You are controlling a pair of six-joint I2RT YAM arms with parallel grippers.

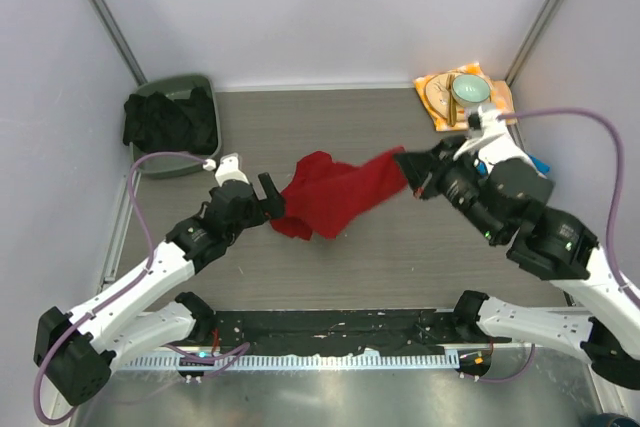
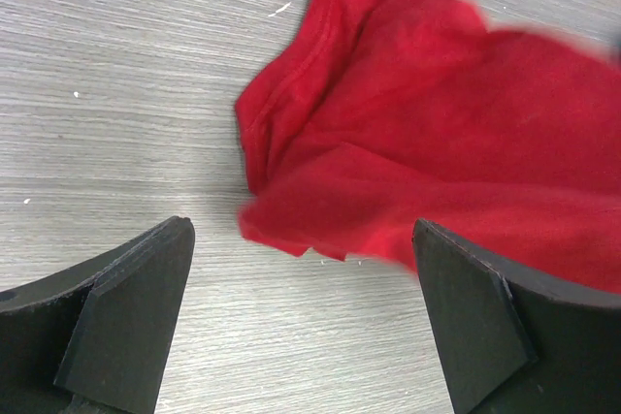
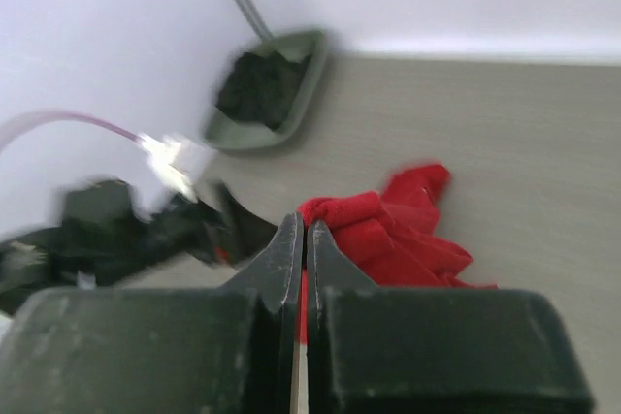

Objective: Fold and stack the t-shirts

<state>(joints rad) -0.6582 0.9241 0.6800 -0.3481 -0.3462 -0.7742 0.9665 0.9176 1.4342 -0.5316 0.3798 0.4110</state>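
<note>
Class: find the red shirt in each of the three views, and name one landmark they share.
Top external: red shirt, centre.
Left wrist: upper right, beyond the open left gripper.
Right wrist: lower centre, pinched in the shut right gripper.
Shared landmark: the left gripper, beside the shirt in all three.

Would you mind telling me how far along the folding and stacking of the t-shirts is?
Nothing looks finished: no folded shirt or stack is visible. In hand, the right gripper is shut on one end of the red t-shirt, which hangs stretched from it, while the left gripper is open at its other end. Folding it, and all the stacking, is left.
</note>
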